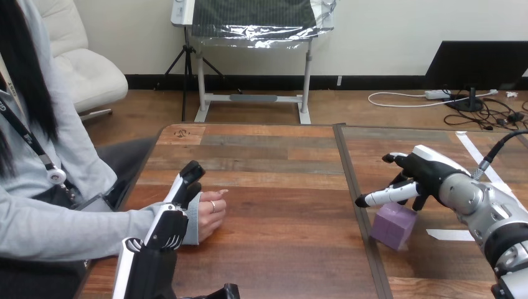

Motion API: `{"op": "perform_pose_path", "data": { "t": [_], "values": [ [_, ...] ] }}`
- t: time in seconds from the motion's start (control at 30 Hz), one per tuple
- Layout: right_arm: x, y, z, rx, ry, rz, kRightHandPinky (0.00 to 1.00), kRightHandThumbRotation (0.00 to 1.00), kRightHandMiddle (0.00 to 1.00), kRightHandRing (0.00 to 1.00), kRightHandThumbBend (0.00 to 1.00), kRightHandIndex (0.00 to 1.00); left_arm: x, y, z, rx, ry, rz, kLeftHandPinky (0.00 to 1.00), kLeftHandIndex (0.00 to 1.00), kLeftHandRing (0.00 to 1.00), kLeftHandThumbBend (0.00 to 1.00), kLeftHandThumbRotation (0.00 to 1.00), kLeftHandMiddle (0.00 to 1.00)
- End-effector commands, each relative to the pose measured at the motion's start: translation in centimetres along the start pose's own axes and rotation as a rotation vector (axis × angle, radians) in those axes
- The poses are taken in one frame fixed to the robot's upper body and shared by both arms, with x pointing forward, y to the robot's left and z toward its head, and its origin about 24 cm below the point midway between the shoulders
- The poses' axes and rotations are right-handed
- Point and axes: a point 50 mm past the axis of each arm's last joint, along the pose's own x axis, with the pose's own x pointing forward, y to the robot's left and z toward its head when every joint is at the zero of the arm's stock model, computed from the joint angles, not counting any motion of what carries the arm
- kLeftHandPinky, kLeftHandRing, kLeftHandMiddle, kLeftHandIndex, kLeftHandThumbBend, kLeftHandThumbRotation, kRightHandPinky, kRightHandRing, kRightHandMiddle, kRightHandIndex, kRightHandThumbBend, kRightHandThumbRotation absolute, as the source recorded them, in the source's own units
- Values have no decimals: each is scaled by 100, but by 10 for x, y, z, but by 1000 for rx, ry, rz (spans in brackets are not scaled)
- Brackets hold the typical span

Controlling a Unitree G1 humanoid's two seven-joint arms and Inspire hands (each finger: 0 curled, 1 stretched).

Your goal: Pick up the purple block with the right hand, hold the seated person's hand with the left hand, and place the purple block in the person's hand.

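Observation:
The purple block (393,225) stands on the table at the right, just past the seam between the two tabletops. My right hand (423,177) hovers over its far top edge, open, with fingers stretched to the left and nothing between them. At the left, the person's hand (212,215) rests on the table, loosely closed. My left hand (163,233) is held in the air in front of the grey-sleeved wrist behind it, fingers straight and pointing away from me. I cannot see any finger wrapped round the wrist.
A dark seam (358,205) splits the wooden table (274,162) into two tops. White tape strips (451,234) lie on the right top near the block. The person's forearm crosses the table's left edge.

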Motion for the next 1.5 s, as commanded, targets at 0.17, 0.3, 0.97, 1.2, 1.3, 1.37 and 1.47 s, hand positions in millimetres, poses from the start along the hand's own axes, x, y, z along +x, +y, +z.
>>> {"op": "perform_pose_path", "data": {
  "t": [0.17,0.3,0.97,1.2,1.3,1.37,1.47],
  "values": [
    [-3,-20,4,17,-23,-64,37,46,58,49,93,95,16,-1,3,-9,-81,-12,94,90,97,100,57,96],
    [-3,-19,1,19,-15,-61,35,46,58,47,92,95,16,0,3,-7,-83,-13,94,90,96,100,58,96],
    [-5,-11,-9,45,-30,-50,32,44,53,44,94,95,16,0,3,-3,-80,-21,92,91,97,100,57,97],
    [-6,-9,-11,52,-27,-40,18,44,35,26,95,95,16,-1,3,-5,-81,-12,93,91,97,100,57,96],
    [-6,-9,-12,57,-19,-33,17,44,33,24,95,95,16,-1,3,-8,-83,-14,93,91,97,100,57,96],
    [-5,-9,-12,55,-14,-31,16,45,33,23,95,95,16,-1,3,-9,-83,-17,93,91,97,100,57,96],
    [-6,-9,-12,46,-11,-28,23,46,45,35,95,95,16,-1,3,-8,-84,-18,94,91,97,100,56,96]
  ]
}}
